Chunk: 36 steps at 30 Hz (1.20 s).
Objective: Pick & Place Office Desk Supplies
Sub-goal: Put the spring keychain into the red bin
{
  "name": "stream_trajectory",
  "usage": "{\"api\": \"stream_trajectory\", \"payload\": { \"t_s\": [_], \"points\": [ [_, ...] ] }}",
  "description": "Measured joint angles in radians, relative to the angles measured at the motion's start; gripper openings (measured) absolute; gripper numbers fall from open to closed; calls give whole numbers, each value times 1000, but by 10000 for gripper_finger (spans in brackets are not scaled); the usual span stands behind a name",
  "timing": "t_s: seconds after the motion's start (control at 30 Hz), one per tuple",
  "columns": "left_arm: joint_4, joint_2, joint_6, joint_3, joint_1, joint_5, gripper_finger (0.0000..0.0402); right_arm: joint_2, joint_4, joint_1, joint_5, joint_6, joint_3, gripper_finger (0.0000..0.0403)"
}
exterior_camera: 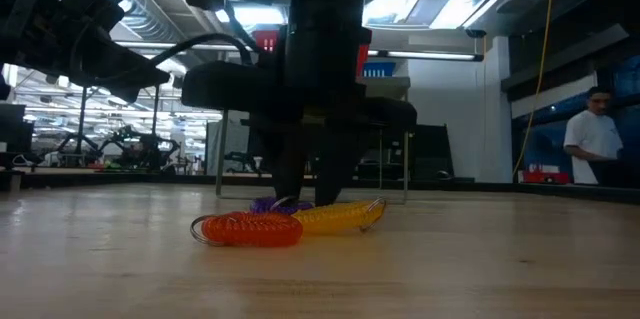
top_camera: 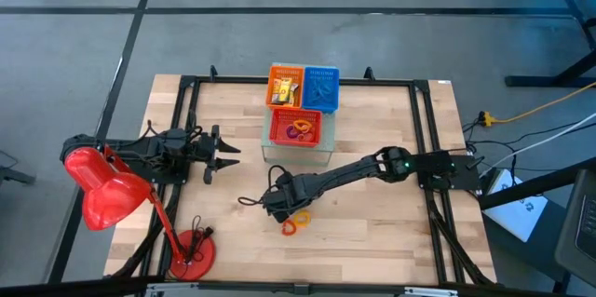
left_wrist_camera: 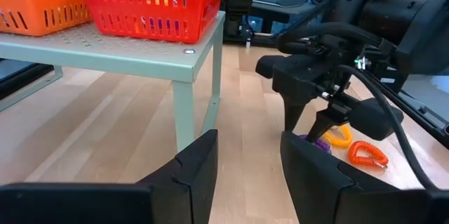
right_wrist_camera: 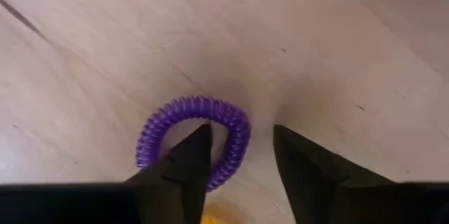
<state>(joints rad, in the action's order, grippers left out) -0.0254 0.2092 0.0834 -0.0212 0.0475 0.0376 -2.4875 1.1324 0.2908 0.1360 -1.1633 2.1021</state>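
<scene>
Three small coil loops lie flat on the table near its near edge: purple (right_wrist_camera: 235,136), orange (exterior_camera: 250,229) and yellow (exterior_camera: 345,217). In the high view the orange loop (top_camera: 291,228) and the yellow loop (top_camera: 303,215) show beside my right gripper (top_camera: 279,209). That gripper (right_wrist_camera: 242,157) points down at the purple loop (exterior_camera: 268,203) and is open, with one fingertip inside the ring and one outside. My left gripper (top_camera: 226,155) waits open near the table's left side. More small pieces lie in the orange basket (top_camera: 284,86) and the red basket (top_camera: 296,128). My right gripper comes from above, pointing down, with one finger (right_wrist_camera: 189,157) inside the purple loop and the other (right_wrist_camera: 302,164) outside, astride the ring's band (right_wrist_camera: 238,140). The loop lies flat on the table. I cannot tell whether either finger touches it.
Orange, blue (top_camera: 321,87) and red baskets sit on a pale green stand (left_wrist_camera: 140,52) at the table's far middle. A red desk lamp (top_camera: 107,190) stands at the near left, its base (top_camera: 191,252) by the near edge. A person (exterior_camera: 592,139) is in the room behind.
</scene>
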Motion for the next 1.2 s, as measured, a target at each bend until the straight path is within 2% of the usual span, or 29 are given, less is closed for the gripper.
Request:
{"api": "stream_trajectory", "payload": {
  "t_s": [0.3,0.4,0.6,0.73,0.93,1.07,1.2],
  "points": [
    [0,0,0,0,0,0,150,-4,-9,12,49,63,32,43],
    [0,0,0,0,0,0,150,-10,20,25,111,92,82,11],
    [0,0,0,0,0,0,150,42,95,64,238,156,253,8],
    [0,0,0,0,0,0,150,190,107,78,317,141,222,7],
    [1,1,0,0,0,0,150,408,136,33,575,131,226,6],
    [0,1,0,0,0,0,150,493,139,-49,602,163,226,6],
    [0,1,0,0,0,0,150,491,162,-151,508,216,225,5]
  ]
}}
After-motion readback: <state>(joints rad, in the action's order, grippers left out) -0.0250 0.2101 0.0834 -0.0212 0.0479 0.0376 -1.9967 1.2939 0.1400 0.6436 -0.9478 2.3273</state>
